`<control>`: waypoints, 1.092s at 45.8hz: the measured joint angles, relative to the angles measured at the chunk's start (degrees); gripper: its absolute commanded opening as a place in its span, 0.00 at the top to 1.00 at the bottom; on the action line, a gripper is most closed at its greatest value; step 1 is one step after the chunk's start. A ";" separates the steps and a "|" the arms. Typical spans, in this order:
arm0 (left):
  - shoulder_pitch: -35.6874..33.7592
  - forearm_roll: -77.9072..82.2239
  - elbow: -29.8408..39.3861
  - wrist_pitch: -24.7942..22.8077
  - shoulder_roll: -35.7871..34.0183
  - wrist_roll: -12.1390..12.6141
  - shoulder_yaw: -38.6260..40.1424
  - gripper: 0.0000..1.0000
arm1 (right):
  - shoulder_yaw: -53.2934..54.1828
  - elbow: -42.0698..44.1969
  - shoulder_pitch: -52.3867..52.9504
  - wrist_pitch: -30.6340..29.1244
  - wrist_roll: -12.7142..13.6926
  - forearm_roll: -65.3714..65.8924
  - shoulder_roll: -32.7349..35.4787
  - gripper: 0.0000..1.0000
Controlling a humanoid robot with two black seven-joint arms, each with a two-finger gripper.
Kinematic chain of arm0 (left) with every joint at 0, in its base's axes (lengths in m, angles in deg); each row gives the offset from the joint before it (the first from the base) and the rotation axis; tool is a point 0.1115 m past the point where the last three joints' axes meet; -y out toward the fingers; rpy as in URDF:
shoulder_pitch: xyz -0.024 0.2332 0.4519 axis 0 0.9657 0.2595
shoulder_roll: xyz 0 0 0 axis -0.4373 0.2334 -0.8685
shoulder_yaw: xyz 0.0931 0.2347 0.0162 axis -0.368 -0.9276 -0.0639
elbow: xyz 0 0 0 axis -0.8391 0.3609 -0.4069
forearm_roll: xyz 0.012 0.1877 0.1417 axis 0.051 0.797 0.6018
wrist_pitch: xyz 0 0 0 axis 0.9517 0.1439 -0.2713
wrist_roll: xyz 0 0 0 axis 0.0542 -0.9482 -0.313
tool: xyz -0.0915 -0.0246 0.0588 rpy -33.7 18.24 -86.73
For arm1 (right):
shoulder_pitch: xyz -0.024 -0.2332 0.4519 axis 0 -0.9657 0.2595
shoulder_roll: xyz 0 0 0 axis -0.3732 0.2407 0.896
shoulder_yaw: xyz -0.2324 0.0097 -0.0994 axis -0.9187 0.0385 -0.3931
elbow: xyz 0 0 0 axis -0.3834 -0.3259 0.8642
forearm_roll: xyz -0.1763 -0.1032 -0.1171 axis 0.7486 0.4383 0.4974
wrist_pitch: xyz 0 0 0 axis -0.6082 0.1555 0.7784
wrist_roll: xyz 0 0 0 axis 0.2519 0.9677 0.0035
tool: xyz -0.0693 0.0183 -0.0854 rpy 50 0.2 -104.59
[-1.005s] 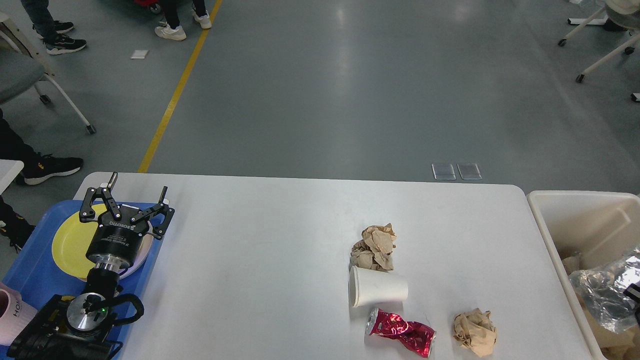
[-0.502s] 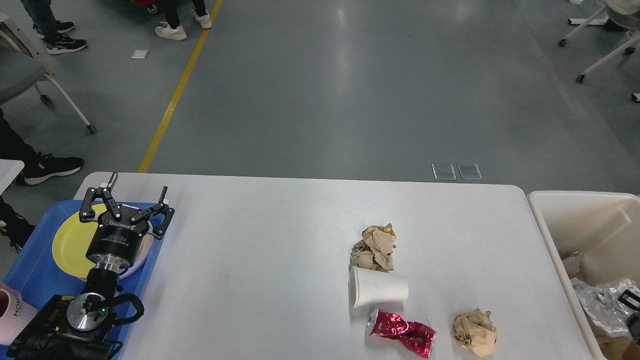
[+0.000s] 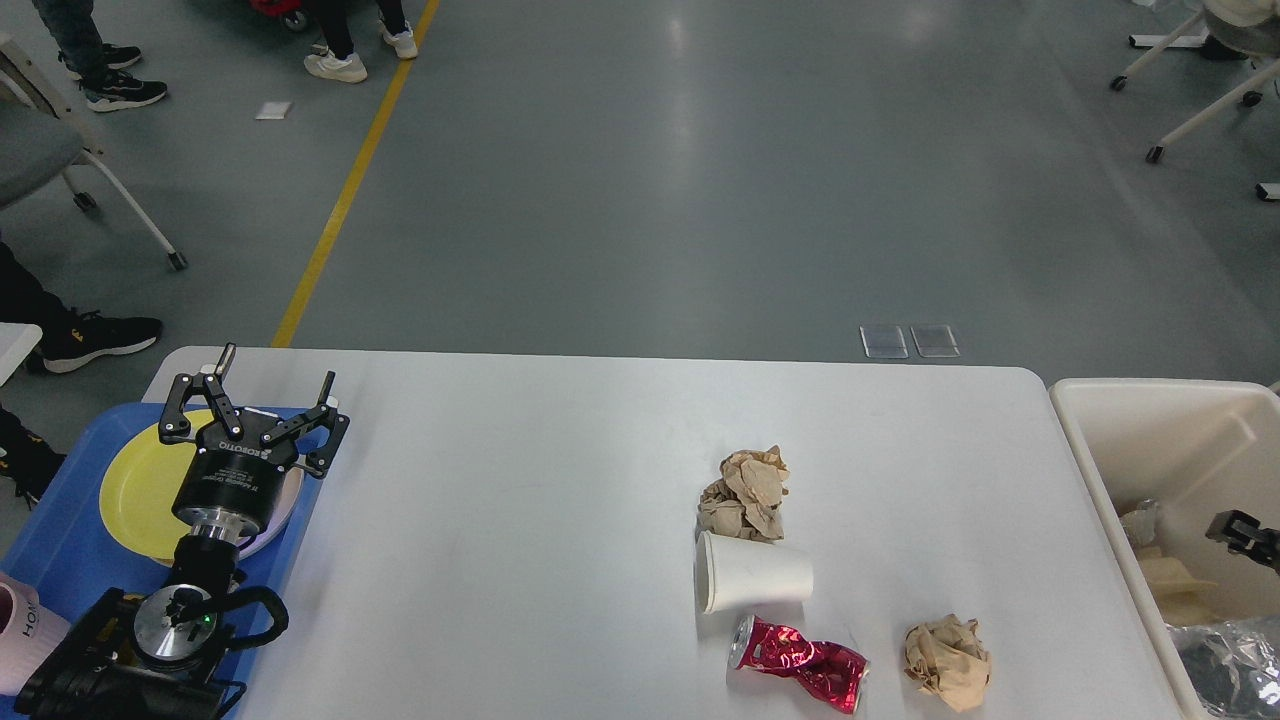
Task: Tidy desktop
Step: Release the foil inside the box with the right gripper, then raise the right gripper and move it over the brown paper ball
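The large white rectangular bench (image 3: 520,560) carries four pieces of litter, all right of its middle and nearer the cream plastic bin (image 3: 1100,470) than the blue tray (image 3: 60,530): a crumpled brown paper ball (image 3: 745,493), a white paper cup (image 3: 752,586) lying on its side with its long axis left to right and mouth away from the bin, a crushed red can (image 3: 800,676), and a second brown paper wad (image 3: 947,663). The right gripper (image 3: 1240,532) hangs over the bin, nearer them; I cannot tell its opening. The left gripper (image 3: 255,405), spread wide and empty, hovers over the tray, far from the bin.
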 measured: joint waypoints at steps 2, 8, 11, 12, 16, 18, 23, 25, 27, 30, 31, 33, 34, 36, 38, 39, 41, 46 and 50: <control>0.00 0.00 0.00 0.00 0.02 0.00 0.00 0.03 | -2.32 -3.65 4.95 -2.53 0.03 0.46 -0.06 0.00; 0.00 0.00 0.00 0.00 0.05 0.00 0.00 0.03 | -7.87 -14.07 20.34 -10.50 0.11 0.76 -1.93 0.00; 0.00 0.00 0.00 0.00 0.06 0.00 0.00 0.03 | -10.24 -18.94 28.05 -15.83 0.10 0.77 -3.87 0.00; 0.00 0.00 0.00 0.00 0.06 0.00 0.00 0.03 | -10.94 -20.35 30.28 -17.69 0.10 0.76 -4.53 0.00; 0.00 0.00 0.00 0.00 0.06 0.00 0.00 0.03 | -13.55 -27.08 41.41 -28.10 0.12 0.71 -8.46 0.00; 0.02 0.00 0.00 0.00 0.06 0.00 0.00 0.03 | -13.87 -29.03 44.68 -31.06 0.13 0.67 -9.78 0.00; 0.09 0.00 0.00 0.00 0.05 0.00 0.00 0.03 | -14.21 -35.31 55.47 -37.53 0.36 0.65 -12.03 0.00; 0.09 -0.01 0.00 0.00 0.00 0.00 0.00 0.03 | -14.26 -38.58 59.84 -38.82 0.41 0.54 -12.48 0.00; 0.10 0.00 0.00 0.00 0.00 0.00 0.00 0.03 | -14.25 -41.83 63.76 -39.41 0.44 0.42 -12.83 0.00; 0.10 0.00 0.00 0.00 -0.02 0.00 0.00 0.03 | -14.15 -48.48 71.23 -39.63 0.45 0.12 -13.30 0.00; 0.10 0.00 0.00 0.00 -0.02 0.00 0.00 0.03 | -14.13 -49.98 73.10 -39.63 0.45 0.04 -13.42 0.00; 0.10 0.00 0.00 0.00 -0.02 0.00 0.00 0.03 | -14.12 -52.86 76.87 -39.64 0.47 -0.39 -13.86 0.00; 0.10 0.00 0.00 0.00 -0.02 0.00 0.00 0.03 | -14.11 -54.01 78.43 -39.63 0.48 -0.78 -14.13 0.00; 0.10 0.00 0.00 0.00 -0.03 0.00 0.00 0.03 | -14.08 -56.44 81.61 -39.59 0.46 -2.01 -14.66 0.00; 0.10 0.00 0.00 0.00 -0.03 -0.01 0.00 0.03 | -14.08 -58.85 84.41 -39.46 0.47 -3.42 -14.98 0.00; 0.10 0.00 0.00 0.00 -0.03 -0.01 0.00 0.03 | -14.07 -59.82 85.53 -39.40 0.46 -3.98 -15.10 0.00; 0.10 0.00 0.00 0.00 -0.03 -0.03 0.00 0.03 | -13.95 -61.76 88.08 -39.32 0.47 -5.06 -15.33 0.00; 0.10 0.00 0.00 0.00 -0.02 -0.08 0.00 0.03 | -13.49 -64.21 91.40 -39.19 0.42 -6.64 -15.55 0.00; 0.10 0.00 0.00 0.00 -0.01 -0.09 0.00 0.03 | -13.36 -64.91 91.82 -38.99 0.39 -6.98 -15.45 0.00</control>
